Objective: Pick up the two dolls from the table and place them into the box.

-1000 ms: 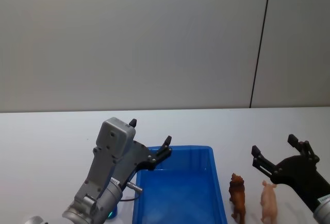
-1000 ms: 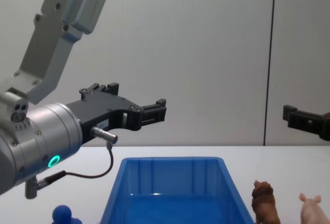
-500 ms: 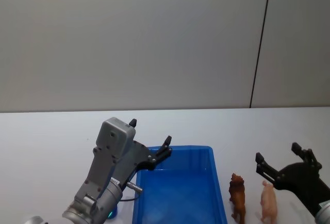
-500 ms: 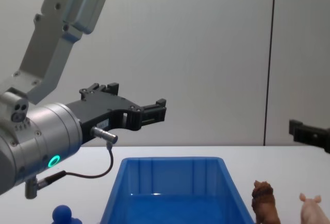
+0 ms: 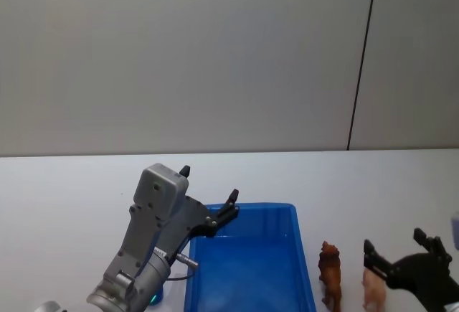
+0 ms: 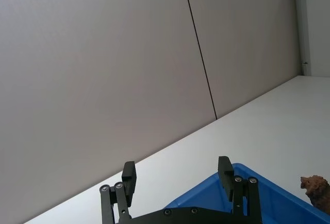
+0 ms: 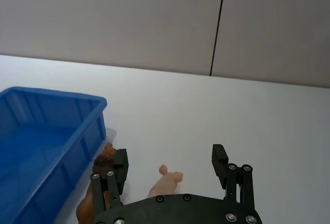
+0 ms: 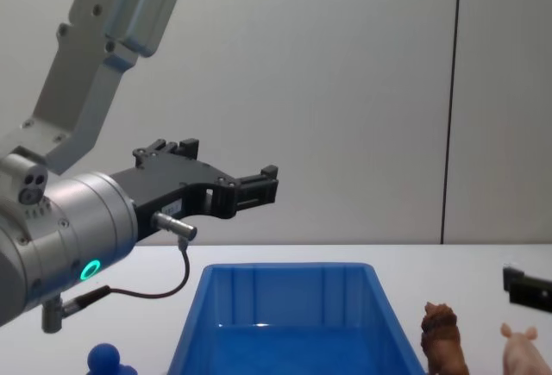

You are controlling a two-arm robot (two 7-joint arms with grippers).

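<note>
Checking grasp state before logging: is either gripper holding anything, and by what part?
Nothing is held. The right gripper is open by the pig; the left gripper is open above the box. The lion and pig stand on the table.

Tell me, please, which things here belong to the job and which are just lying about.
Belonging to the job:
brown lion
pink pig
blue box
white table
right tool, open, above the pig
left tool, open, raised near the box's left side

Just lying about:
small blue object left of the box
grey wall behind
</note>
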